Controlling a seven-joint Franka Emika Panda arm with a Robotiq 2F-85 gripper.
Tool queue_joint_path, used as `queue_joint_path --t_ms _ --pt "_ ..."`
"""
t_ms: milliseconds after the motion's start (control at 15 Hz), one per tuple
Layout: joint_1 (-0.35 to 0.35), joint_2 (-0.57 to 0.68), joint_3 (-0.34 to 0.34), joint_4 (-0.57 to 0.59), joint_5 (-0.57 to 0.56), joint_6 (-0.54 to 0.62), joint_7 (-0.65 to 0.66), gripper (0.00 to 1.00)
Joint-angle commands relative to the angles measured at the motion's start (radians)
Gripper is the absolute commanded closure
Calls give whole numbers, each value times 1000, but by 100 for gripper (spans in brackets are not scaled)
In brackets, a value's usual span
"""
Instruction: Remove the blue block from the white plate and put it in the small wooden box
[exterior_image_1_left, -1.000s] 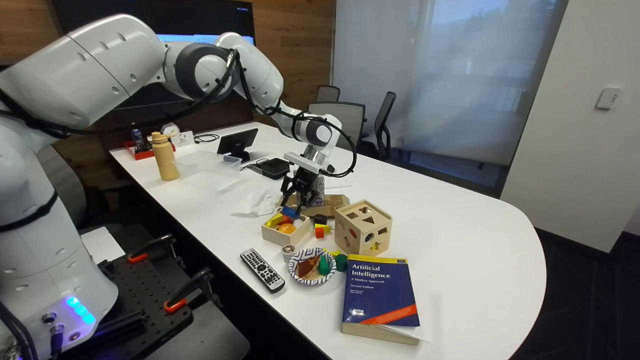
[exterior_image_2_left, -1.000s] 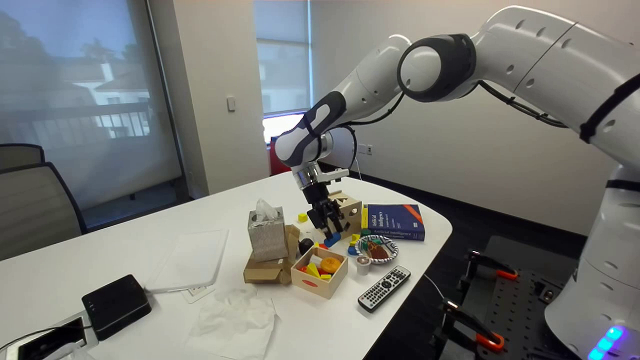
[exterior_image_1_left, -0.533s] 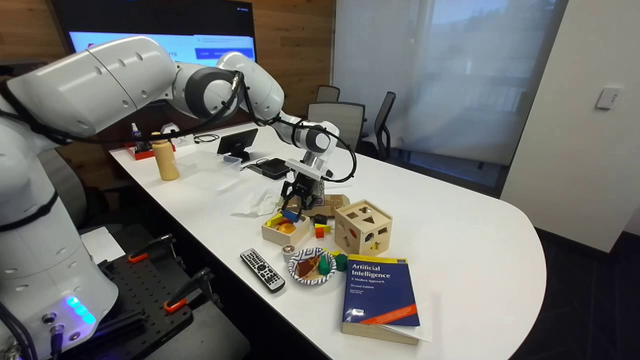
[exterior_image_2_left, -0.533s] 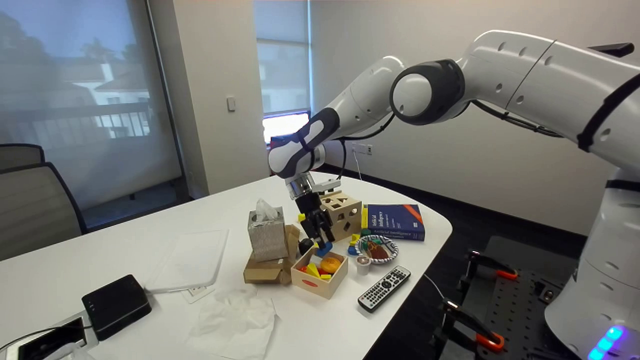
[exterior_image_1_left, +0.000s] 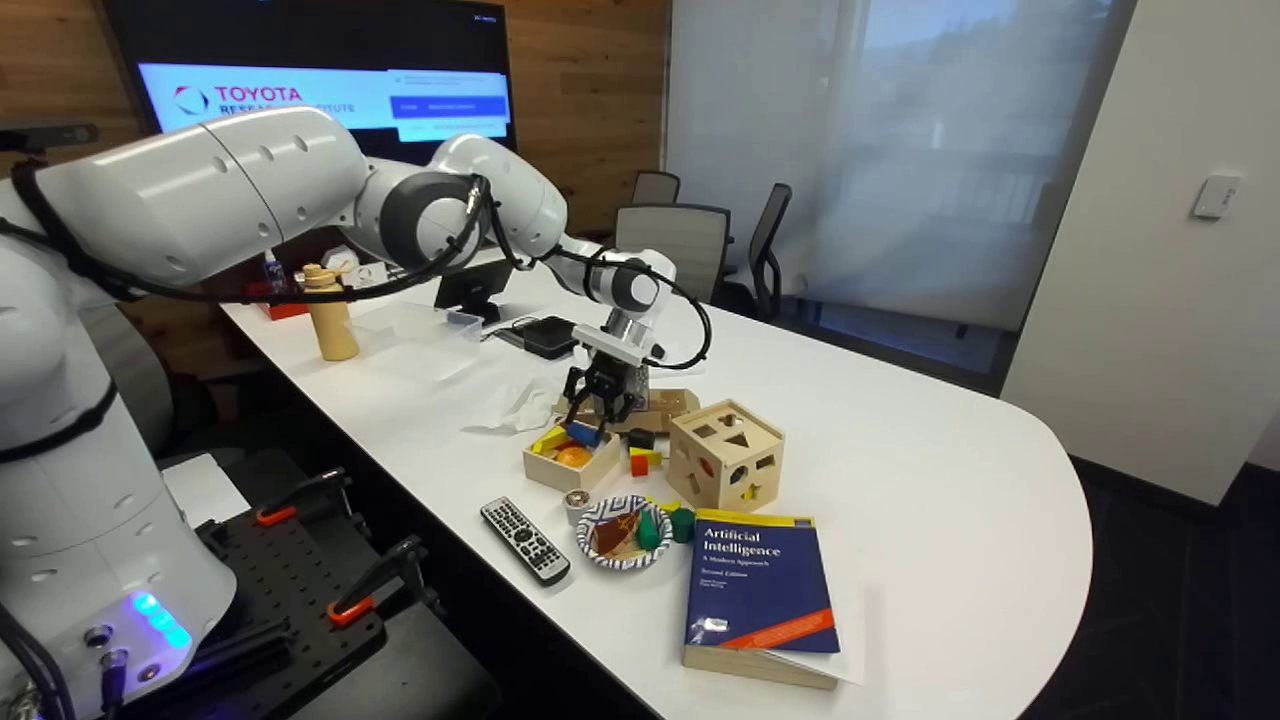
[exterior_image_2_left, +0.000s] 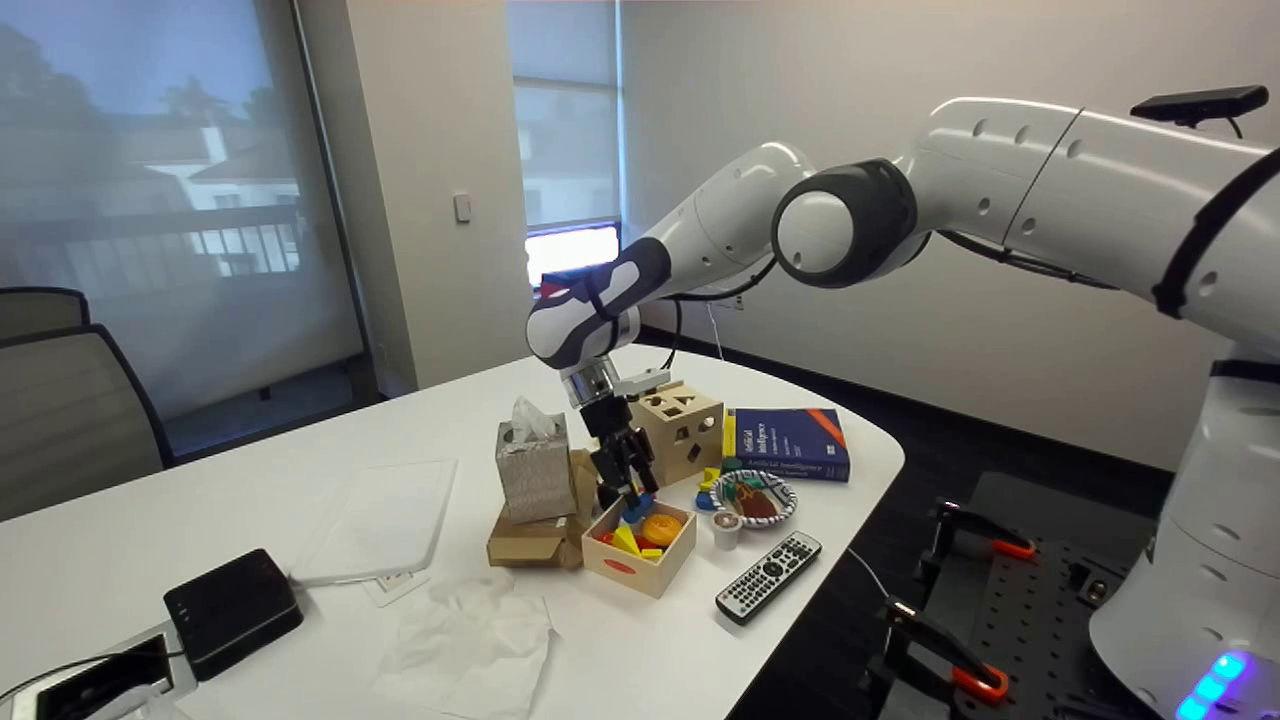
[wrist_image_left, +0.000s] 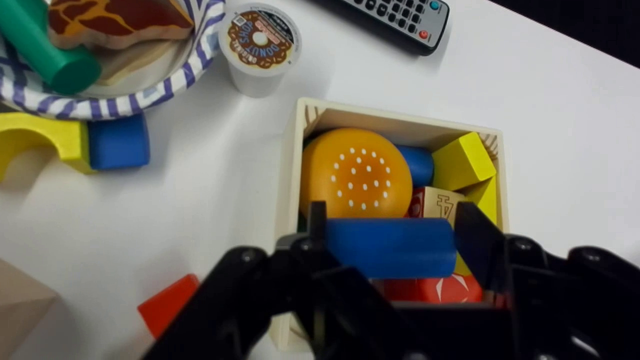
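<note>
The blue block (wrist_image_left: 390, 247) is a small cylinder held lengthwise between the fingertips of my gripper (wrist_image_left: 390, 227). The small wooden box (wrist_image_left: 287, 185) lies below it and holds an orange bun, yellow pieces, red pieces and another blue piece. In an exterior view the blue block (exterior_image_1_left: 583, 434) is at the box's far end, low over the opening of the box (exterior_image_1_left: 553, 473). The gripper (exterior_image_2_left: 630, 490) comes down from above there. Whether the block touches the pieces below cannot be told. The white plate (wrist_image_left: 125, 104) has a blue patterned rim and holds brown and green pieces.
The wooden cube with holes (exterior_image_1_left: 725, 460) stands beside the box. A tissue box (exterior_image_2_left: 535, 470) on cardboard is close to the arm. A small cup (wrist_image_left: 260, 50), a remote (exterior_image_2_left: 768, 577), a blue book (exterior_image_1_left: 760, 585) and loose blocks lie around.
The arm has come down, and the gripper with the blue block has moved from above the box's far edge to low over its inside. The box and plate have not moved.
</note>
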Motion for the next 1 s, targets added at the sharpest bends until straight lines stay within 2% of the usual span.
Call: queue_joint_path --t_ms 0,133,200,400,933 --pt "9 65 3 120 -24 -66 -21 60" --pt "14 87 0 153 -25 -78 -18 60" --pt "14 94 0 166 -25 -84 -17 10" --pt "15 101 -10 181 -19 -82 -12 0" --pt "-25 27 -10 190 1 -127 -3 0"
